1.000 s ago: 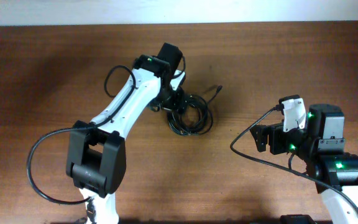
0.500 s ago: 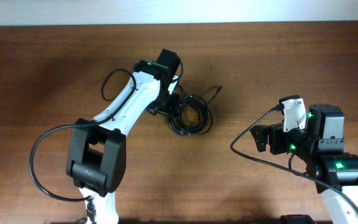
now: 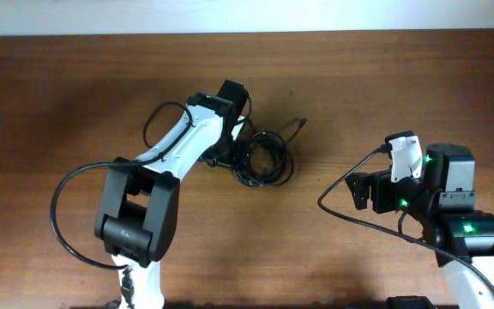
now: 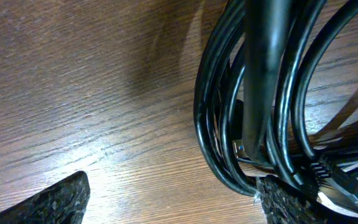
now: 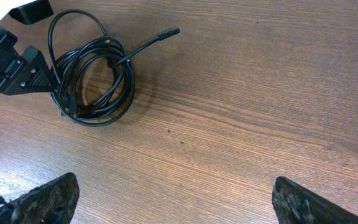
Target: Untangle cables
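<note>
The cables (image 3: pixel 264 159) lie as one coiled black bundle on the wooden table, with one plug end (image 3: pixel 301 123) sticking out to the upper right. My left gripper (image 3: pixel 234 151) is open at the bundle's left edge. In the left wrist view its jaws (image 4: pixel 173 199) are spread wide, and the right fingertip touches the looped cords (image 4: pixel 260 93). My right gripper (image 3: pixel 363 190) is open and empty, far to the right of the bundle. The right wrist view shows its jaws (image 5: pixel 176 199) over bare wood, with the coil (image 5: pixel 95 78) and left gripper (image 5: pixel 17 68) at upper left.
The robot's own thick black cables loop beside the left arm (image 3: pixel 63 215) and the right arm (image 3: pixel 341 202). The table's far edge meets a white wall (image 3: pixel 247 17) at the top.
My left arm has shifted slightly, with the wrist moving a little lower against the bundle's left side. The bundle and my right arm have not visibly moved.
</note>
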